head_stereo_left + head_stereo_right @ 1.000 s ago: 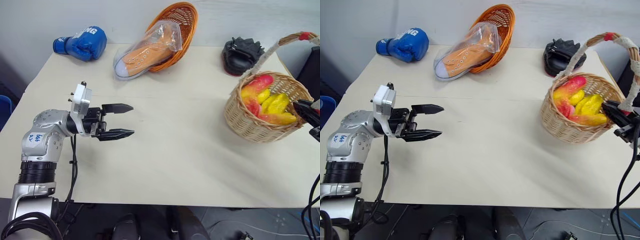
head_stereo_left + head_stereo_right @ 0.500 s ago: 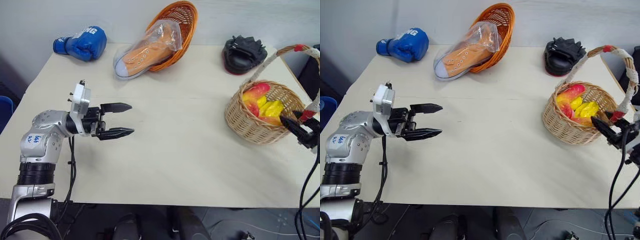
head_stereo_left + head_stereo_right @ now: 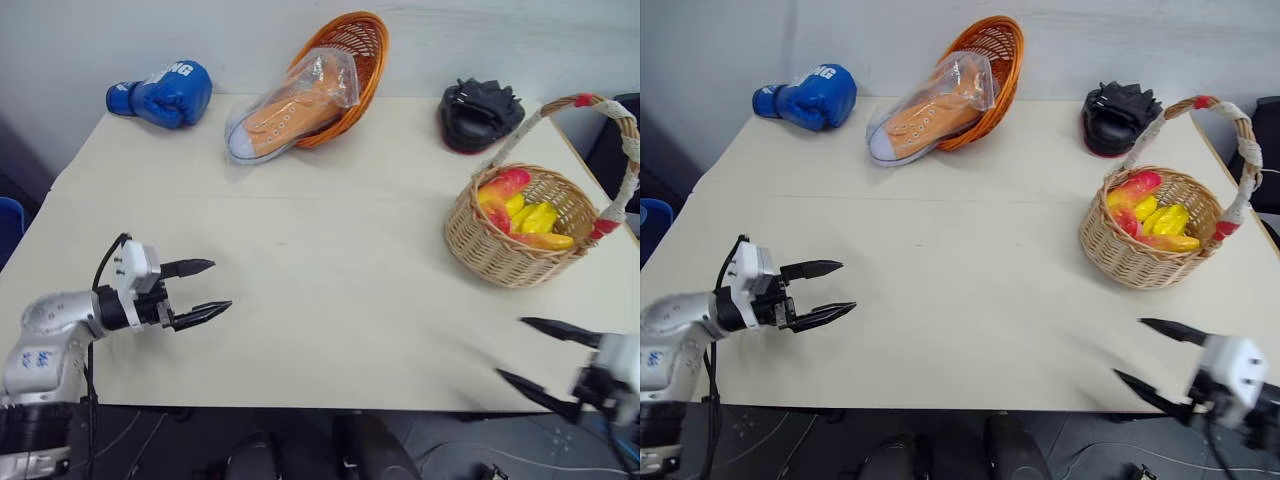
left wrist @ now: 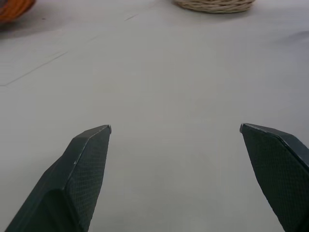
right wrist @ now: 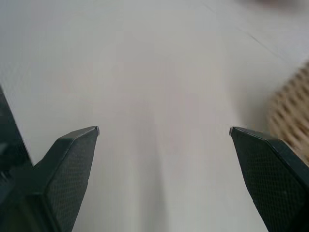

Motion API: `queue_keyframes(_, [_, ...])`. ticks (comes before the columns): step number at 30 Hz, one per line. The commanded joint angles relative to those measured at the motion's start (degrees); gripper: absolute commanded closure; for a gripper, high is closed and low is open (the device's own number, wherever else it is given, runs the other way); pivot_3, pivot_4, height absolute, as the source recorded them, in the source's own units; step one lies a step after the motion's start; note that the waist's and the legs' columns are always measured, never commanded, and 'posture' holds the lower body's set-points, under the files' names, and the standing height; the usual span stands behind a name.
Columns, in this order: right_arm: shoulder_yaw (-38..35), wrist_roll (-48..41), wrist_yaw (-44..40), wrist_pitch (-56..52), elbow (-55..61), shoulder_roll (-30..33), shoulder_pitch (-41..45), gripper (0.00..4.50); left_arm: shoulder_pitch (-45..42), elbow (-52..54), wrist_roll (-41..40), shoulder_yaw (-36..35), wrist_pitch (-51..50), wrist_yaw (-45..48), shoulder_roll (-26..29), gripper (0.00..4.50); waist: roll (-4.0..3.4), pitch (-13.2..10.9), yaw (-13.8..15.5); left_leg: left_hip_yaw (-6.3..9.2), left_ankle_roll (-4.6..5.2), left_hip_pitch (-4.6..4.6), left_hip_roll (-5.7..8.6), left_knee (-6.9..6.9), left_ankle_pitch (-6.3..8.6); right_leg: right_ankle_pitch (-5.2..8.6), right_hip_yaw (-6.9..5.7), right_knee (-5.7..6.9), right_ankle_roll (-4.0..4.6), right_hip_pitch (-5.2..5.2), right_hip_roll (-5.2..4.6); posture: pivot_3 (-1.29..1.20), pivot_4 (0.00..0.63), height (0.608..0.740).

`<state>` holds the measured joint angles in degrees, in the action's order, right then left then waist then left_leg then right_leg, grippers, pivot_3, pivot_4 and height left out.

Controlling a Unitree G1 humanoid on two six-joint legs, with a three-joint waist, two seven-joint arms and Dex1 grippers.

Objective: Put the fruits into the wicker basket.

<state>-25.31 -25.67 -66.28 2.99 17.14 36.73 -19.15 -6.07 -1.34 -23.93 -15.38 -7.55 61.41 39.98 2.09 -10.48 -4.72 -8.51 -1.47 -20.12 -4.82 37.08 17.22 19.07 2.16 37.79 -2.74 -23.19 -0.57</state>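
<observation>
Fruits [image 3: 522, 211] lie inside the wicker basket [image 3: 500, 262]; your right claw [image 3: 535, 353] is nearer.
Both claws stand open and empty; the left claw [image 3: 200, 290] is well apart across the worktop [image 3: 330, 260].

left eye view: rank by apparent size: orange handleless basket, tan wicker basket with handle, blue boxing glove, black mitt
1. Light-tan wicker basket with arched handle, though it sits nearer the camera.
2. Orange woven handleless basket, tipped up and partly hidden by the bagged shoe, so 1 versus 2 is unsure.
3. Blue boxing glove.
4. Black padded mitt, close to the glove.
</observation>
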Motion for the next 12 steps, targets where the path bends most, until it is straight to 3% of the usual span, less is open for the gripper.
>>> queue_keyframes(1, [9.6,3.4,3.0,2.7,1.2,-2.9,6.7,0.02,3.6,4.8,2.4,-0.8,5.6,-3.4,-1.6,0.00,0.00,0.0,-0.1,-0.01,-0.01,-0.04,-0.01,0.00,0.01,-0.02,-0.02,0.08,0.04,-0.09,-0.01,0.00,0.150,0.740])
queue_keyframes(7, [18.4,9.8,4.8,11.0,-11.4,-6.7,18.4,0.02,6.4,10.7,1.6,0.7,5.9,-6.9,-4.2,0.00,-0.03,0.0,1.3,0.04,-0.28,-0.16,-0.01,-0.04,-0.06,0.07,-0.11,0.12,0.14,-0.30,0.04,0.00,0.150,0.740])
queue_keyframes(12, [20.8,9.9,2.1,14.6,-17.9,-4.9,23.1,0.02,6.1,13.2,2.4,0.8,4.1,-9.9,-4.2,0.00,-0.03,0.0,1.6,-0.04,-0.15,-0.18,0.01,0.06,0.00,0.05,-0.08,0.08,0.10,-0.28,-0.01,0.00,0.150,0.740])
